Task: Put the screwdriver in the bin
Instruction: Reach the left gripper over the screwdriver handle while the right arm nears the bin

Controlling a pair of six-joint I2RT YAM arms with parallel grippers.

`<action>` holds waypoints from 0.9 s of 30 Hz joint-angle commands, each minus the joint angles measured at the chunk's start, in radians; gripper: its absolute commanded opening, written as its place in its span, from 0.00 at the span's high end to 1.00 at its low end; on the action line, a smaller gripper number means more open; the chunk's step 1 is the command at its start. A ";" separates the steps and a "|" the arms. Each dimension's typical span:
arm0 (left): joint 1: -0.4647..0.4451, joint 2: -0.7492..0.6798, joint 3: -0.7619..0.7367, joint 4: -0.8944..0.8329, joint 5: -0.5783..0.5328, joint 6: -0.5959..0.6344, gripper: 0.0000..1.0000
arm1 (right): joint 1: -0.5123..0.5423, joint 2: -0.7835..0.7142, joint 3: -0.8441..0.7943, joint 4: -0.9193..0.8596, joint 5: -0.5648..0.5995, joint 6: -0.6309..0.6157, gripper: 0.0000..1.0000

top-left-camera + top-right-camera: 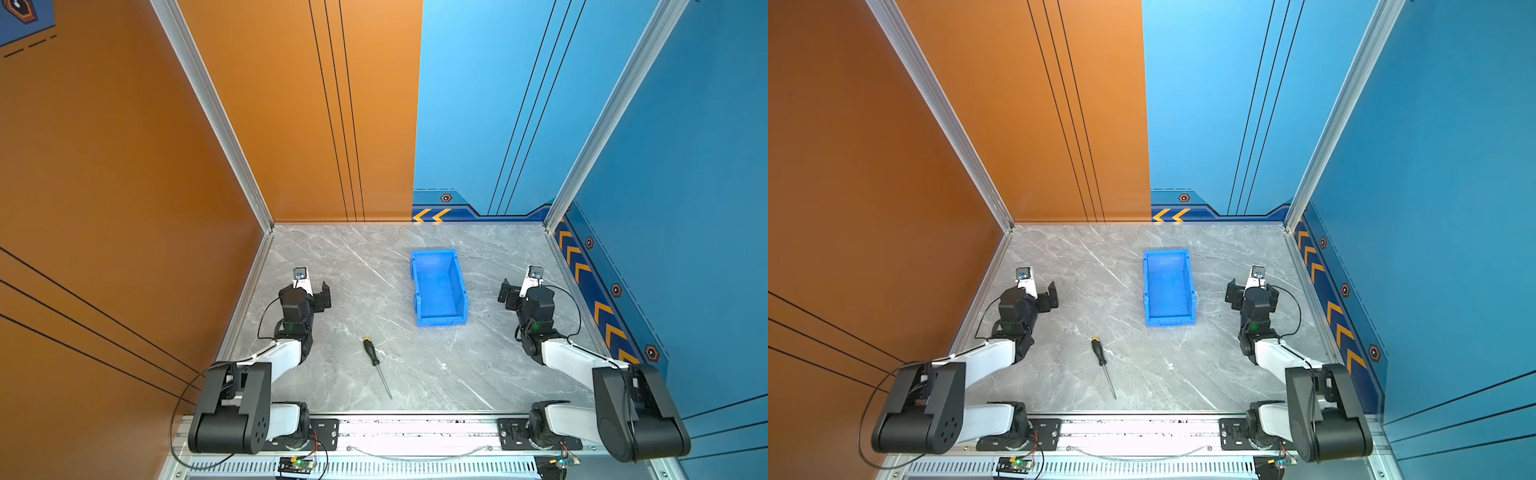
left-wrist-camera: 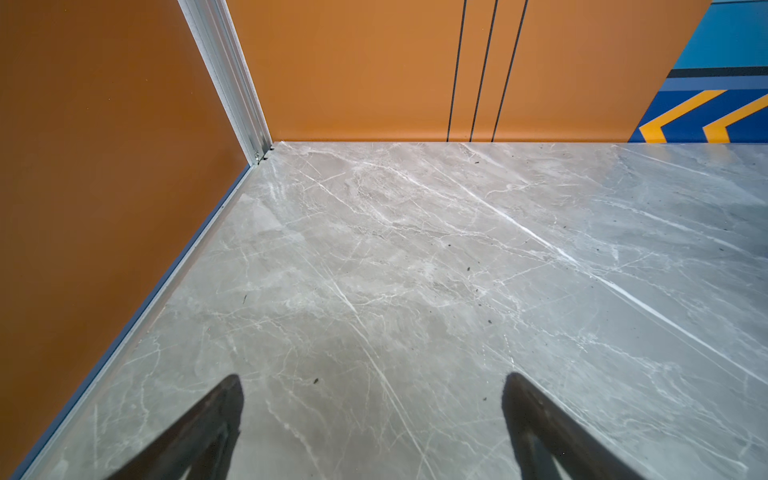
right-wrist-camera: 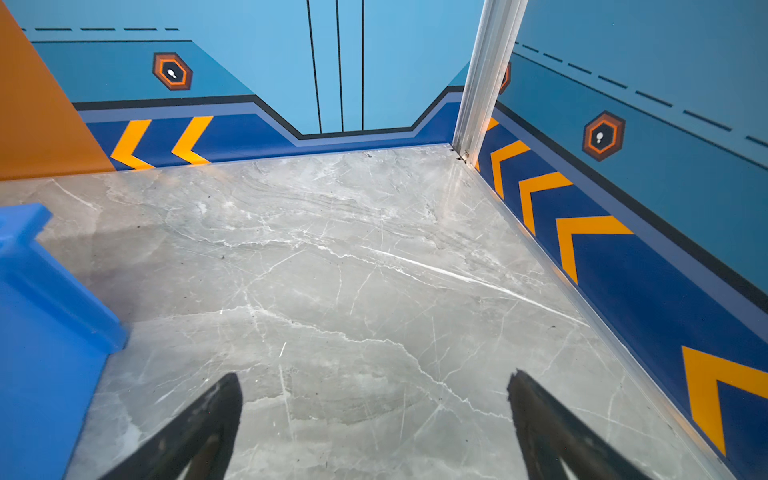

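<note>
On table: bin empty | screwdriver lies outside it | left jaws, right jaws apart, gripping nothing

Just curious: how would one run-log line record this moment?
slim black-handled steel screwdriver: lying on grey marble table | blue rectangular plastic bin: empty | left claw: open | right claw: open

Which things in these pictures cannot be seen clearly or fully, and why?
The screwdriver tip: too small in both top views to tell its type; it lies outside both wrist views.
The bin: the right wrist view shows one corner only, the rest cut off by the picture edge.
The left hand and right hand: wrist views show only finger ends; the edge cuts off the rest.
</note>
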 commanded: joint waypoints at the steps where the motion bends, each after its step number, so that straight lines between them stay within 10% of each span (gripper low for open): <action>1: -0.004 -0.087 0.065 -0.232 0.037 -0.045 0.02 | 0.021 -0.085 0.049 -0.200 0.037 0.045 0.00; 13: -0.081 -0.185 0.337 -0.883 0.100 -0.266 0.02 | 0.212 -0.348 0.232 -0.831 0.061 0.233 0.00; 19: -0.131 -0.176 0.410 -1.056 0.144 -0.337 0.02 | 0.434 -0.388 0.225 -0.865 0.069 0.186 0.00; 27: -0.314 -0.126 0.463 -1.204 0.104 -0.501 0.02 | 0.589 -0.375 0.284 -0.864 -0.200 -0.004 0.00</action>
